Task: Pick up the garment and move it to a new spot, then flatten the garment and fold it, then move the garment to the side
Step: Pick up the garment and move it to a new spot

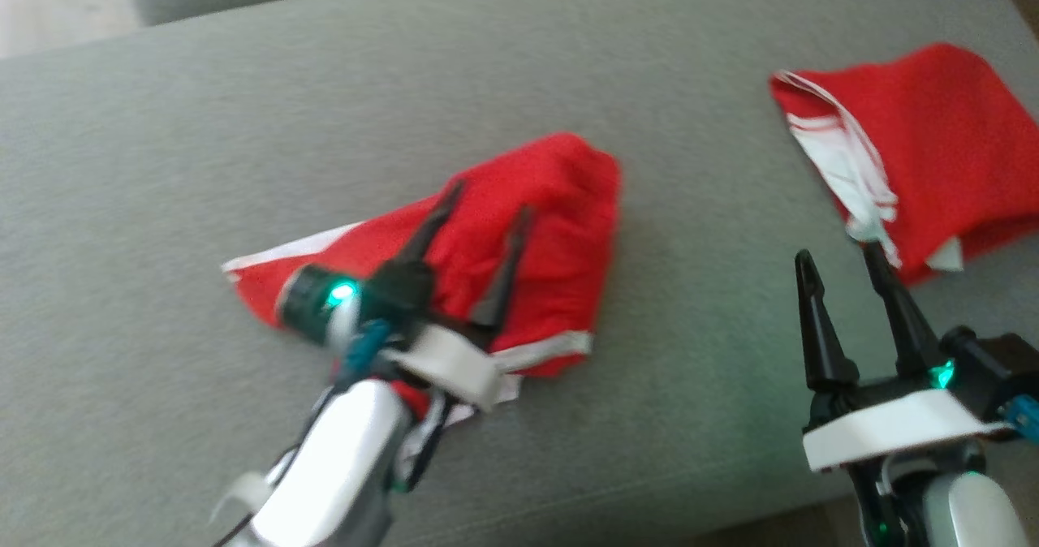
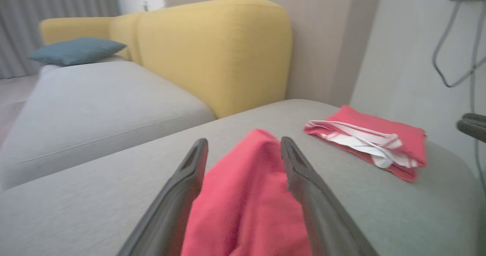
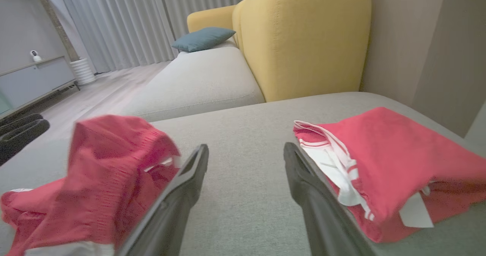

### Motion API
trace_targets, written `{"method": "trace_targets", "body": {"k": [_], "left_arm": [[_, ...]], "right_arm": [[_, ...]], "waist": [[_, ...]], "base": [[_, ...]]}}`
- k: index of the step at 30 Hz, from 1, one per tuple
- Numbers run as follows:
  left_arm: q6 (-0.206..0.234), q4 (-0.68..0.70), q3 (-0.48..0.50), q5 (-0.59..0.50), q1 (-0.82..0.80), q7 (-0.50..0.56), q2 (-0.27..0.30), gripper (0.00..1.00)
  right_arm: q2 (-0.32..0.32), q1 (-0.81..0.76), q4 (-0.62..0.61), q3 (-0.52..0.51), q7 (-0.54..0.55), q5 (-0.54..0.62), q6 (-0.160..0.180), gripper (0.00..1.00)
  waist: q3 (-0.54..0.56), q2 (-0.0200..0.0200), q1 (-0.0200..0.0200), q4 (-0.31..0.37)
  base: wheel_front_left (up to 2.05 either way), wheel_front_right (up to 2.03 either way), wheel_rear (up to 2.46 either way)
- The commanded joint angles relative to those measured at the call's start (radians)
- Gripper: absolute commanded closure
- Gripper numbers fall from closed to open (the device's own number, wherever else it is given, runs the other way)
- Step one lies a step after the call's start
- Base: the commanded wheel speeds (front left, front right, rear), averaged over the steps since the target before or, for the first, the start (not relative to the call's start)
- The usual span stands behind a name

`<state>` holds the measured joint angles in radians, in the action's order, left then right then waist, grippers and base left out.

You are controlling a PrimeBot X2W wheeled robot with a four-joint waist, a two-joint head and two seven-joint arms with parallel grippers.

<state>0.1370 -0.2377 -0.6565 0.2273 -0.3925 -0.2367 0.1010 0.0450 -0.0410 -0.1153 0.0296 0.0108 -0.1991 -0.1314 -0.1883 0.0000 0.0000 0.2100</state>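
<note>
A crumpled red garment [image 1: 560, 230] with white trim lies in the middle of the grey cushion [image 1: 243, 125]. My left gripper [image 1: 490, 200] hovers over it, open, its two dark fingers spread above the fabric. In the left wrist view the red garment [image 2: 246, 203] bulges up between the spread fingers of that gripper [image 2: 243, 141]. My right gripper [image 1: 837, 253] stands open at the lower right with nothing in it. In the right wrist view the gripper [image 3: 246, 146] points at bare cushion, with the garment [image 3: 106, 172] heaped to its left.
A second red garment [image 1: 933, 133], folded with white stripes showing, lies at the cushion's far right, just past my right fingertips [image 3: 398, 153]. Beyond the cushion are a yellow sofa back [image 2: 212, 51] and a blue pillow [image 2: 76, 51]. The cushion's front edge runs under both arms.
</note>
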Motion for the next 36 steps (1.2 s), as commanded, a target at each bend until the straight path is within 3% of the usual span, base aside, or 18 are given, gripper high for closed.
{"method": "trace_targets", "body": {"k": [1, 5, 10, 14, 22, 36], "left_arm": [[0.01, 0.041, 0.047, 0.011, -0.009, -0.01, 0.02, 0.0], [0.047, 0.066, 0.109, 0.041, 0.055, -0.015, 0.064, 0.0], [0.125, 0.101, 0.205, 0.062, 0.153, -0.02, 0.132, 0.0], [0.154, 0.136, 0.259, 0.076, 0.222, -0.022, 0.179, 0.0], [0.109, 0.204, 0.29, 0.114, 0.311, -0.024, 0.235, 0.0], [0.141, 0.246, 0.257, 0.077, 0.375, -0.004, 0.258, 0.0]], "right_arm": [[0.005, -0.001, -0.039, 0.021, 0.004, 0.006, 0.001, 0.0], [0.005, -0.015, -0.054, 0.008, 0.019, 0.019, 0.001, 0.0], [0.005, -0.042, -0.078, -0.007, 0.042, 0.029, 0.001, 0.0], [0.005, -0.062, -0.09, -0.013, 0.054, 0.03, 0.001, 0.0], [0.005, -0.096, -0.106, -0.009, 0.079, 0.028, 0.001, 0.0], [0.005, -0.146, -0.124, 0.007, 0.102, 0.025, 0.001, 0.0]], "waist": [[0.04, 0.0, 0.0, -0.058], [0.06, 0.0, 0.0, -0.114], [0.092, 0.0, 0.0, -0.176], [0.114, 0.0, 0.0, -0.201], [0.155, 0.0, 0.0, -0.219], [0.206, 0.0, 0.0, -0.21]], "base": [[0.0, 0.0, 0.0], [0.0, 0.0, 0.0], [0.0, 0.0, 0.0], [0.0, 0.0, 0.0], [0.0, 0.0, 0.0], [0.0, 0.0, 0.0]]}}
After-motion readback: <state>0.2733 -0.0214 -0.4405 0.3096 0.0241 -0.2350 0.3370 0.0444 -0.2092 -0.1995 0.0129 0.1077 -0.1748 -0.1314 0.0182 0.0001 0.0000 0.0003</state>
